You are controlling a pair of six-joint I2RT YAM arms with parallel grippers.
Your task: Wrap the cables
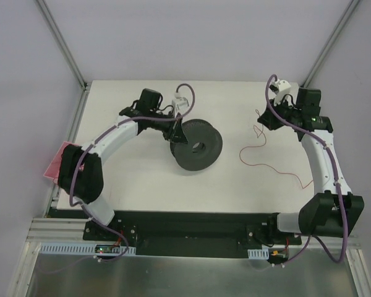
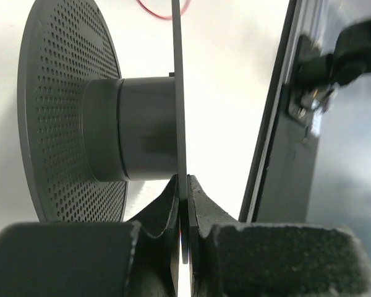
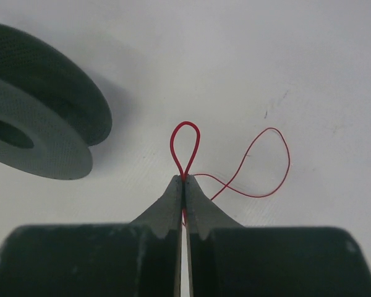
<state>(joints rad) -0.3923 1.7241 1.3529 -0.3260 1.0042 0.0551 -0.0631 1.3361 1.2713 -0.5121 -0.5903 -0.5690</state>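
Robotics laboratory test cell. A white table [image 1: 136,179] stands enclosed by plain pale walls [image 1: 191,37] on aluminium struts [image 1: 61,42]; a left arm [image 1: 111,139] and a right arm [image 1: 321,161], white-and-black with exposed purple cabling [image 1: 266,102], are bolted to a black base plate [image 1: 185,226] at the near edge.

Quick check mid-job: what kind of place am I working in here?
Probably a lab test cell: a white table boxed in by plain walls on metal framing, with a spool and red wire laid out.

White tabletop [image 1: 136,179], pale walls [image 1: 198,37], slanted metal corner struts [image 1: 62,42]; pink sheet [image 1: 54,162] at left edge, even light
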